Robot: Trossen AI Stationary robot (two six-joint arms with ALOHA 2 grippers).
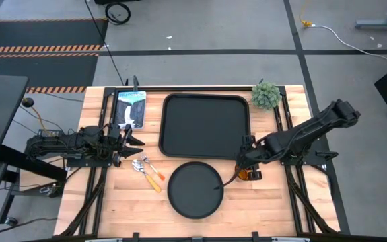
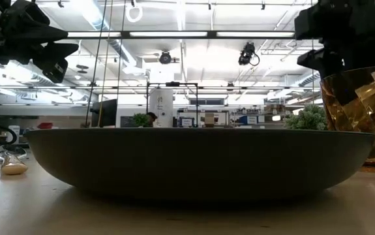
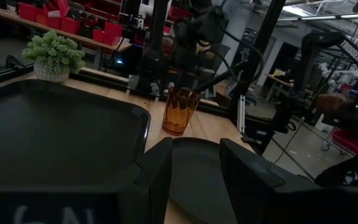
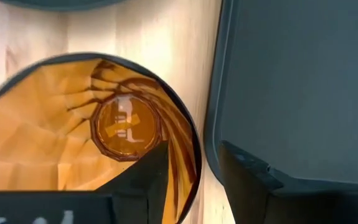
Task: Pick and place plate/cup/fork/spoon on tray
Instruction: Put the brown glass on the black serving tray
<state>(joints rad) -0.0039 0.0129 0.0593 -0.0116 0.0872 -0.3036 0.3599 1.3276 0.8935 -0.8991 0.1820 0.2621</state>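
Observation:
The amber cup (image 1: 244, 175) stands upright on the table between the black tray (image 1: 205, 126) and the round black plate (image 1: 194, 189). My right gripper (image 4: 194, 155) is open and points down over the cup. One finger is inside the cup and one is outside it, on the tray's side. The spoon (image 1: 141, 169) and the fork (image 1: 154, 169) lie on the table left of the plate. My left gripper (image 1: 136, 140) is open and empty at the tray's left edge, level with the table. The left wrist view shows the cup (image 3: 180, 111) under my right arm. My right gripper straddles the cup's wall on the side nearest the tray (image 4: 190, 163), coming from above. One finger (image 4: 147, 180) is inside the cup and the other (image 4: 253, 180) is outside, above the tray's rim. I cannot tell whether either finger touches the wall. The cup stands on the table.
A small green potted plant (image 1: 266, 95) stands at the tray's far right corner. A blue and white card (image 1: 131, 107) lies at the tray's far left. In the low view the plate (image 2: 200, 160) fills the foreground, with the cup (image 2: 360, 111) at its right.

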